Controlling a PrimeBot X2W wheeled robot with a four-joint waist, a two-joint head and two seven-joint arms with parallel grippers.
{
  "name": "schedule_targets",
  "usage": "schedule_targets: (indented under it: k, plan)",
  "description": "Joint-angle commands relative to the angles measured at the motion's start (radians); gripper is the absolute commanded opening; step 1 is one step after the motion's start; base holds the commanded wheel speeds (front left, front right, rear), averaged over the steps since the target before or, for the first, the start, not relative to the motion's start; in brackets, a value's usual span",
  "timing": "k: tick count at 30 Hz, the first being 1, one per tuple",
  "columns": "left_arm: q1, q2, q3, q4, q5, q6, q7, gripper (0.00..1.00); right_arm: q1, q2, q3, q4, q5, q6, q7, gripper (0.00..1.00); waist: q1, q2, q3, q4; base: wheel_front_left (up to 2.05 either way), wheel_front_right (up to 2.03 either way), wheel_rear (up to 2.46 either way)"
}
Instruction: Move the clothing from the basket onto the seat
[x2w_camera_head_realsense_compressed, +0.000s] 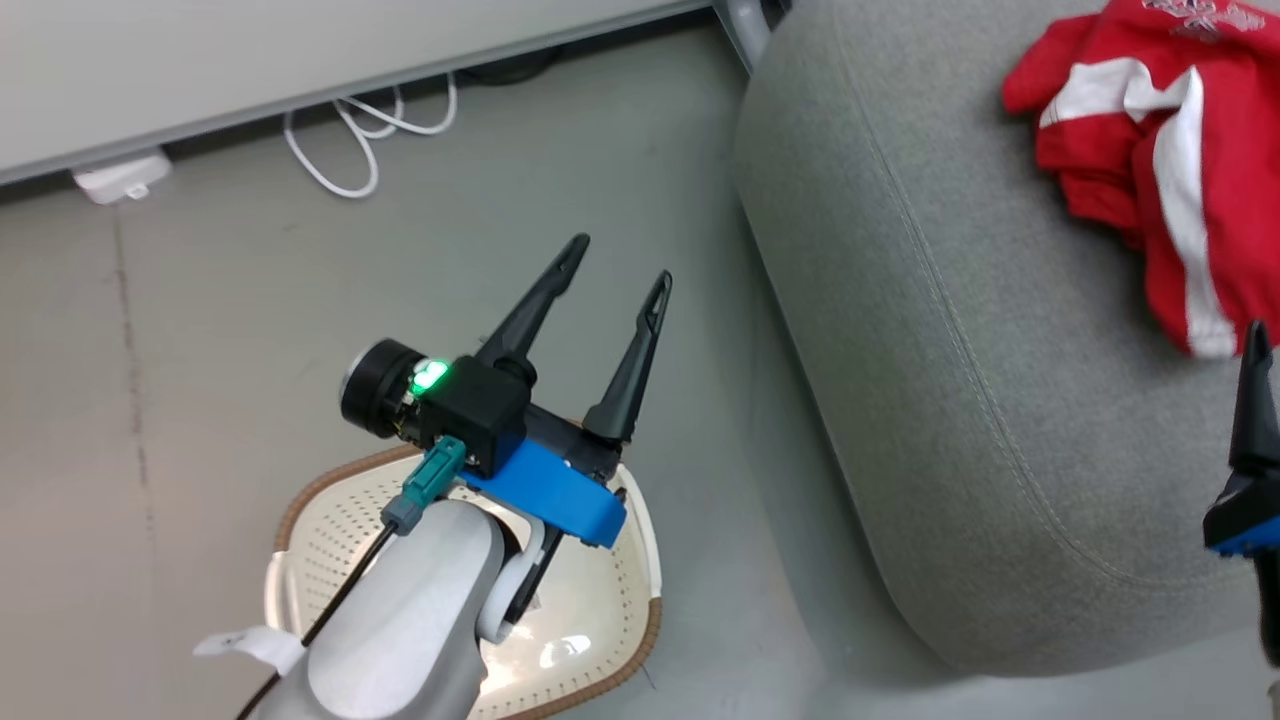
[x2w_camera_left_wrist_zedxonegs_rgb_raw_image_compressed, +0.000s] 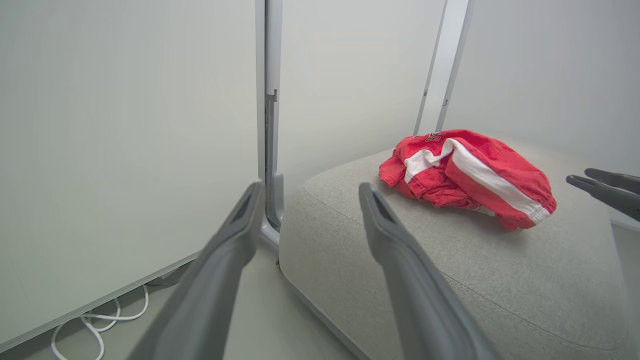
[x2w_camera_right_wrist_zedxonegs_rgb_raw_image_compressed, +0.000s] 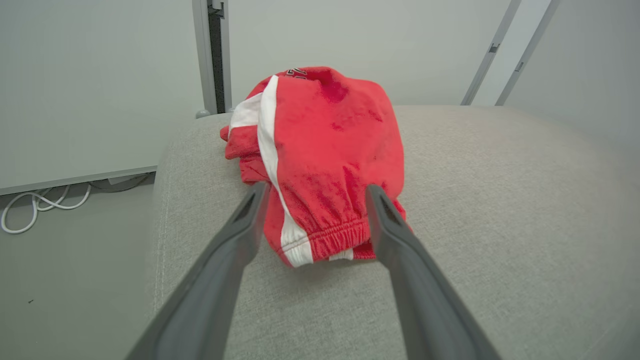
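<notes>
The clothing (x2w_camera_head_realsense_compressed: 1150, 140) lies bunched on the seat (x2w_camera_head_realsense_compressed: 950, 400), toward its far edge. Its long axis runs straight away from the right gripper (x2w_camera_right_wrist_zedxonegs_rgb_raw_image_compressed: 316, 189), whose fingers stand wide apart and empty, flanking the cuffed end. That arm is the nearer one. The left gripper (x2w_camera_head_realsense_compressed: 621, 260) hovers over the basket (x2w_camera_head_realsense_compressed: 330, 520), also spread and holding nothing. The basket's floor looks bare, though the arm hides part.
</notes>
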Motion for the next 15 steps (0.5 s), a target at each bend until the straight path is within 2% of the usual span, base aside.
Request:
schedule_targets:
  k: [1, 6, 15]
  plan:
    - [0.034, -0.012, 0.018, -0.006, 0.009, -0.006, -0.004, 1.00, 0.043, 0.015, 0.001, -0.005, 0.001, 0.000, -0.001, 1.00, 0.0003, -0.0001, -0.061, 0.056, 0.00, 0.00, 0.00]
    - [0.104, -0.032, 0.084, -0.027, 0.028, -0.012, -0.004, 1.00, 0.125, 0.058, 0.017, -0.066, 0.009, 0.000, -0.001, 1.00, 0.0003, -0.0001, -0.117, 0.093, 0.00, 0.00, 0.00]
    - [0.269, -0.042, 0.277, -0.103, 0.088, 0.000, -0.004, 1.00, 0.222, 0.119, 0.107, -0.242, 0.001, 0.000, -0.001, 1.00, 0.0003, -0.0001, -0.208, 0.142, 0.00, 0.00, 0.00]
